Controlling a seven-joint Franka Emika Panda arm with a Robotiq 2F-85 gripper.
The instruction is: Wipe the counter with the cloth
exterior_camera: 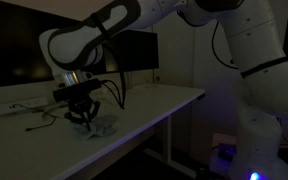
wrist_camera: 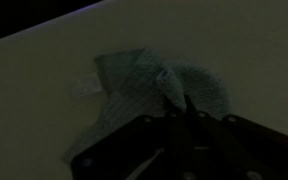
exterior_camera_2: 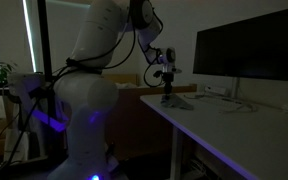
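The room is dim. The cloth [wrist_camera: 144, 85], pale grey-blue and wrinkled, lies on the white counter [wrist_camera: 44, 70]. My gripper [wrist_camera: 181, 108] comes in from the bottom of the wrist view, its fingers pressed together with a raised fold of the cloth pinched between them. In both exterior views the gripper [exterior_camera: 81, 113] [exterior_camera_2: 167, 93] points straight down onto the cloth [exterior_camera: 97, 129] [exterior_camera_2: 176, 101] near the front edge of the counter [exterior_camera: 154, 105] [exterior_camera_2: 224, 125].
Two dark monitors [exterior_camera: 29, 58] [exterior_camera_2: 254, 45] stand at the back of the counter. Thin dark cables [exterior_camera: 29, 110] lie beside the gripper. A small white tag [wrist_camera: 84, 88] shows beside the cloth. The robot's white base [exterior_camera_2: 79, 120] stands beside the counter's end.
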